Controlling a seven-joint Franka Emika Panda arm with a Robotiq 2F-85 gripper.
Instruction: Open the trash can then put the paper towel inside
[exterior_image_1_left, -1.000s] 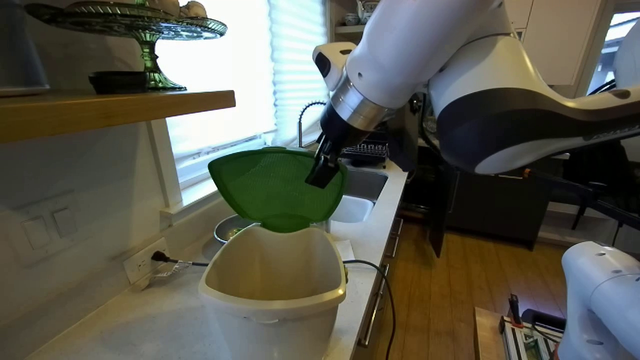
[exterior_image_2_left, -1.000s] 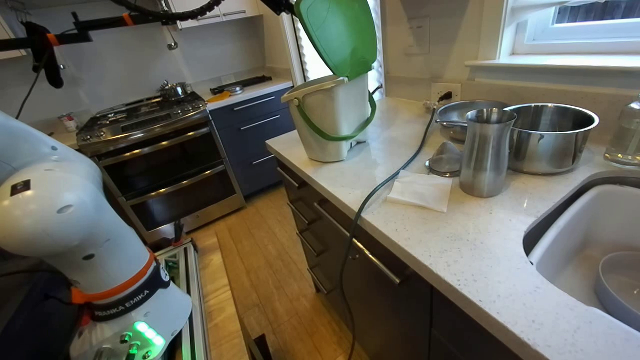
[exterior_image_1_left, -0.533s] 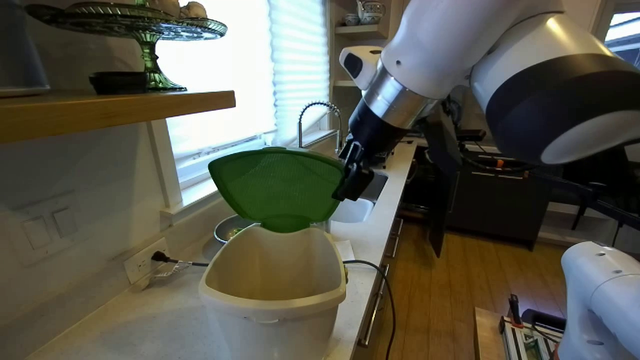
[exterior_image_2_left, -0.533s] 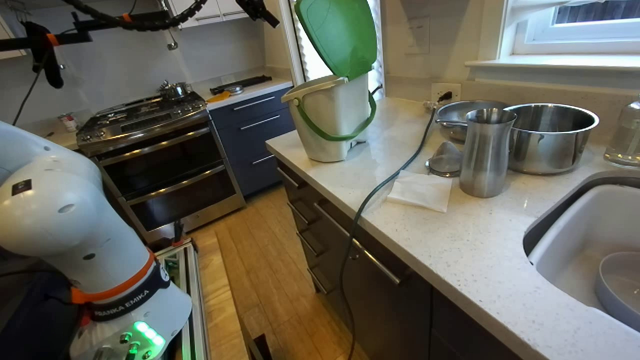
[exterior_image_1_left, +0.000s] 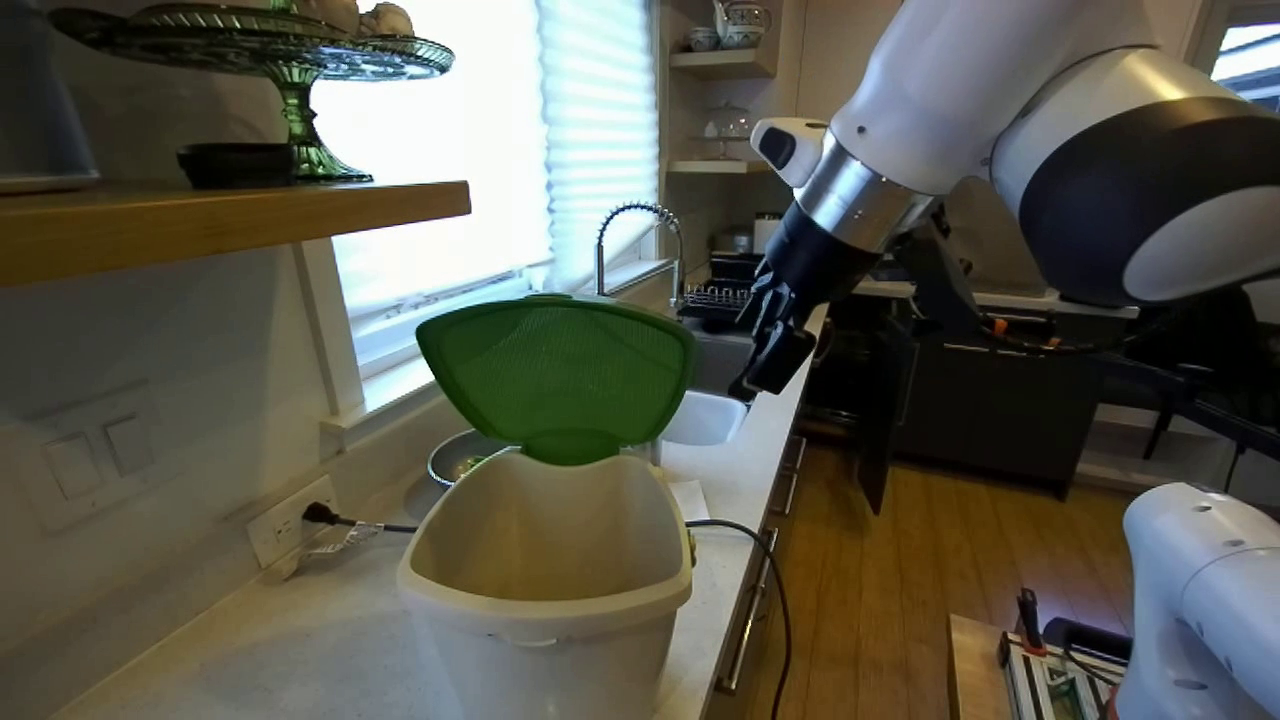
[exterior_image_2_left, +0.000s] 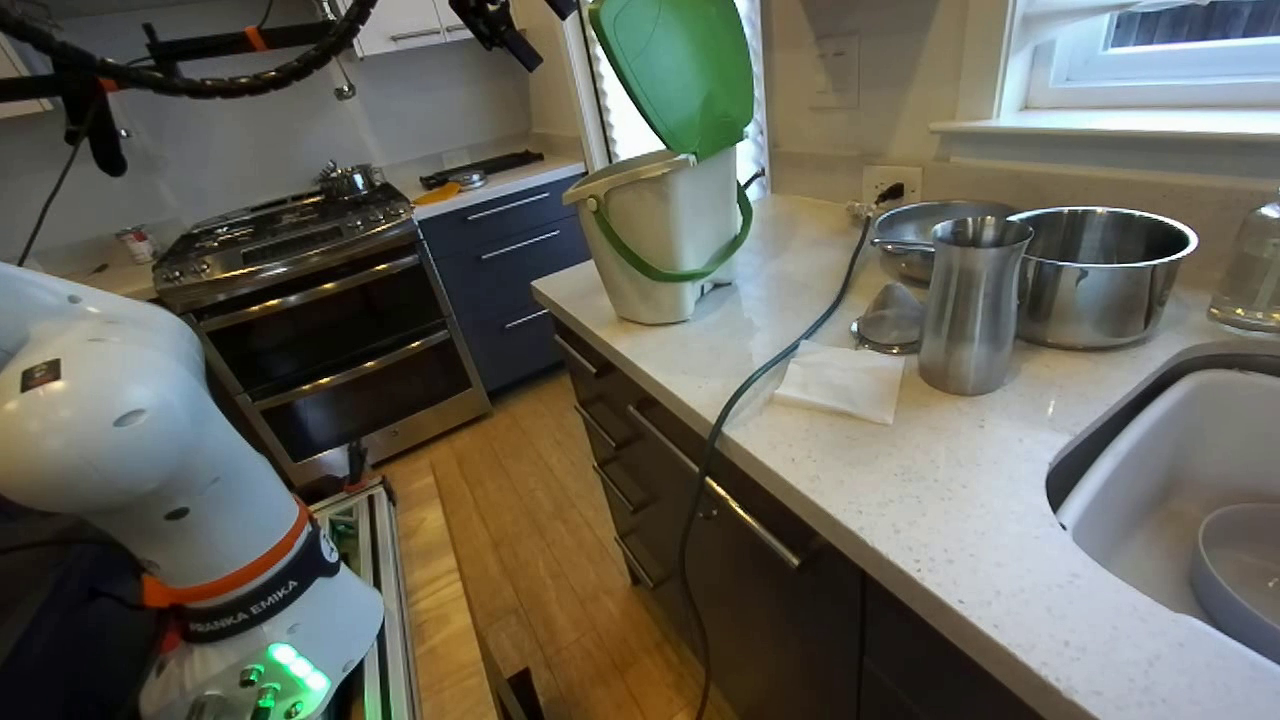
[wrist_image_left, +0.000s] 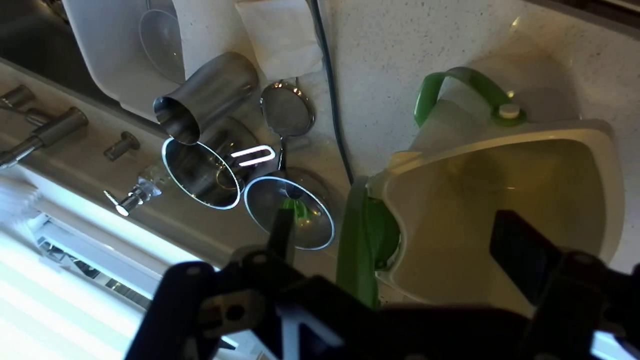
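Note:
The cream trash can (exterior_image_1_left: 545, 650) stands upright on the counter, its green lid (exterior_image_1_left: 555, 375) swung up and open. The trash can (exterior_image_2_left: 660, 235) and raised lid (exterior_image_2_left: 685, 75) show in both exterior views. The wrist view looks down into the trash can (wrist_image_left: 612, 185). A folded white paper towel (exterior_image_2_left: 840, 382) lies flat on the counter; it is partly hidden behind the can in an exterior view (exterior_image_1_left: 692, 500) and whole in the wrist view (wrist_image_left: 285, 37). My gripper (wrist_image_left: 395, 227) is open and empty, in the air apart from the lid, also seen in an exterior view (exterior_image_1_left: 768, 372).
A steel cup (exterior_image_2_left: 970, 310), a strainer (exterior_image_2_left: 888, 320), a pot (exterior_image_2_left: 1105, 275) and a pan (exterior_image_2_left: 915, 240) stand near the towel. A cord (exterior_image_2_left: 780, 355) crosses the counter between can and towel. The sink (exterior_image_2_left: 1180, 480) lies beyond. A wooden shelf (exterior_image_1_left: 230, 225) juts from the wall.
My gripper has moved away from the raised lid, to the right in one exterior view and to the left in another. The lid stays up; the trash can and towel have not moved.

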